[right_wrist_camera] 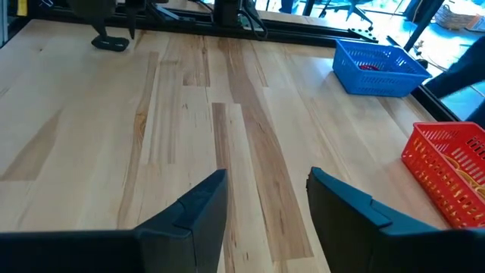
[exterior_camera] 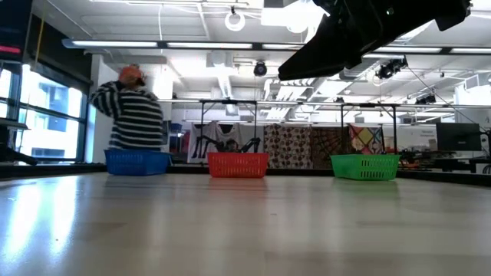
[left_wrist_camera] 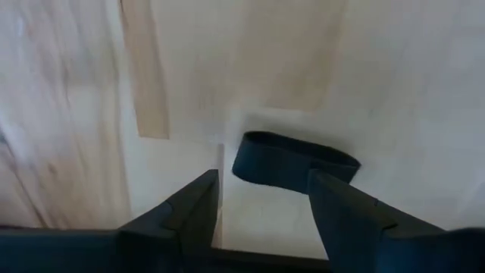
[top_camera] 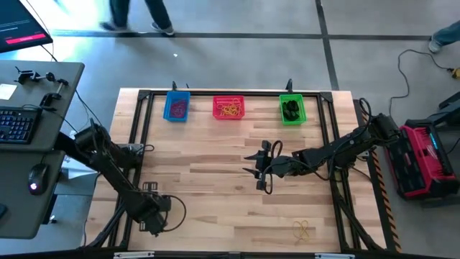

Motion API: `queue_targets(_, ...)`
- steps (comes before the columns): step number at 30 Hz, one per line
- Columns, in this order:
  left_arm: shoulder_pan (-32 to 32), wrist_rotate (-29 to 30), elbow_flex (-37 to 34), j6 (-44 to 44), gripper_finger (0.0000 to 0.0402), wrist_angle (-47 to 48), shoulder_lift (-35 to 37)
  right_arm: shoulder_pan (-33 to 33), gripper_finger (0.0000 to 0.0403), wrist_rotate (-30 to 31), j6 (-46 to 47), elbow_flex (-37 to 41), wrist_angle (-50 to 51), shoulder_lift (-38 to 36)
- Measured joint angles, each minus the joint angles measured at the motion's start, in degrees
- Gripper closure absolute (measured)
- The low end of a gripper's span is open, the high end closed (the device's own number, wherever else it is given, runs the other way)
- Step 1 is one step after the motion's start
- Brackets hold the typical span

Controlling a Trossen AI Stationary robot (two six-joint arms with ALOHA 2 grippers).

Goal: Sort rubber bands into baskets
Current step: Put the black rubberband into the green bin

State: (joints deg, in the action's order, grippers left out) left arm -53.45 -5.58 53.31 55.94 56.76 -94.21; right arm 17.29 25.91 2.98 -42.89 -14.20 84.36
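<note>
My left gripper (top_camera: 149, 188) is low over the table's near left part, and it is open (left_wrist_camera: 261, 201). A short thick dark rubber band (left_wrist_camera: 292, 159) lies flat on the wood just beyond and between its fingertips. My right gripper (top_camera: 259, 164) is open and empty above the middle of the table, and it also shows in the right wrist view (right_wrist_camera: 265, 197). The blue basket (top_camera: 177, 106), red basket (top_camera: 229, 108) and green basket (top_camera: 291, 109) stand in a row at the far edge. They hold purplish, yellow-orange and dark bands. Loose tan bands (top_camera: 302, 230) lie at the near right. My left gripper comes at the dark band from nearly straight above. One finger (left_wrist_camera: 341, 212) covers one end of the band (left_wrist_camera: 333, 163); I cannot tell whether it touches it. The band lies on the table.
A black frame (top_camera: 237, 92) runs round the table top. Bare wood lies between the baskets and the grippers. In the low view the baskets (exterior_camera: 238, 164) stand in front of a person in a striped top (exterior_camera: 134, 107) beyond the table. A desk with a keyboard (top_camera: 18, 122) stands to the left.
</note>
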Motion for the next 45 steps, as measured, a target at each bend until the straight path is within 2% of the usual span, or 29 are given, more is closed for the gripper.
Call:
queue_targets(7, 0.0, 1.2, -0.1, -1.7, 0.0211, -1.5, 0.0, 0.0, 0.0232, 0.0, 0.0, 0.0, 0.1, 0.0)
queue_targets(15, 0.0, 1.2, -0.1, -2.5, 0.0244, -2.6, 0.0, 0.0, 0.0232, 0.0, 0.0, 0.0, 0.2, 0.0)
queue_targets(23, 0.0, 1.1, -0.1, -3.2, 0.0307, -2.8, 0.0, 0.0, 0.0232, 0.0, 0.0, 0.0, 0.3, 0.0)
queue_targets(31, 0.1, 0.5, -0.1, -5.3, 0.0390, -4.2, 0.0, 0.0, 0.0232, 0.0, 0.0, 0.0, 0.3, 0.0)
queue_targets(35, 0.1, -2.3, -0.1, -5.1, 0.0398, -4.6, 0.0, 0.0, 0.0232, 0.0, 0.0, 0.0, 0.3, 0.0)
queue_targets(38, 0.1, -4.0, 0.5, -0.4, 0.0401, -4.5, 0.0, 0.0, 0.0232, 0.0, 0.0, 0.0, 0.3, 0.0)
queue_targets(45, -0.2, -9.7, 1.4, 22.8, 0.0361, -4.6, 0.0, 0.0, 0.0232, 0.0, 0.0, 0.0, 0.3, 0.0)
